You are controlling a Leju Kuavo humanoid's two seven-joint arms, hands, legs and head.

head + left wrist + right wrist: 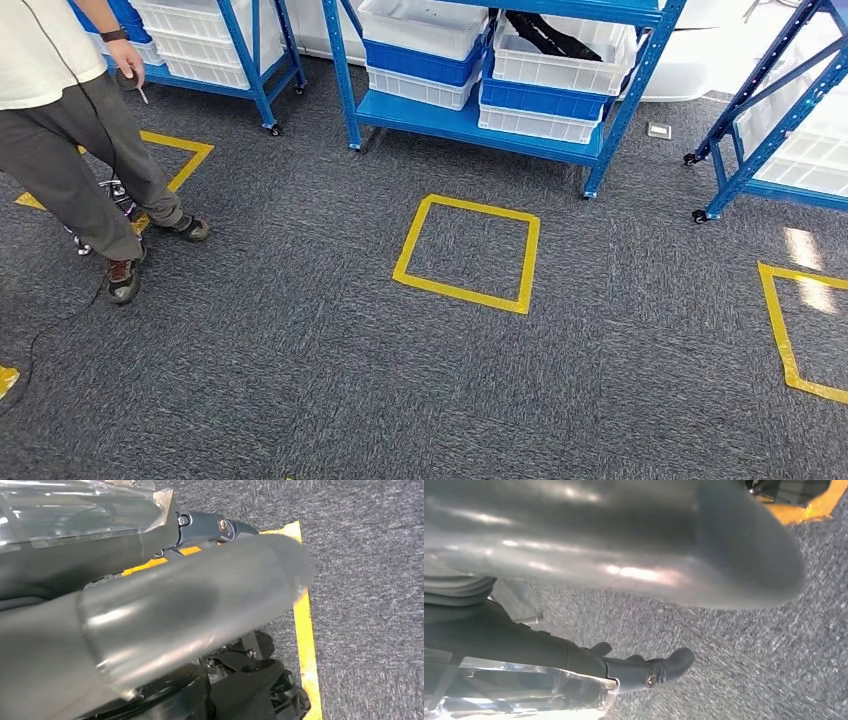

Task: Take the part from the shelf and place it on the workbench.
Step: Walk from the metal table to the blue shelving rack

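Ahead, shelf (470, 120) with bins sits upper centre of head view, well apart. Left hand (150, 610) and right hand (624, 545) hang floorward; finger state unreadable.

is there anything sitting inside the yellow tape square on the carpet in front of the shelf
No: in the head view the yellow tape square in front of the blue shelf encloses only bare grey carpet.

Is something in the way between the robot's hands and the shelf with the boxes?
Nothing visible. Bare carpet lies ahead of the blue shelf, with only a flat yellow tape square on it. The person stands off to the left, clear of that path.
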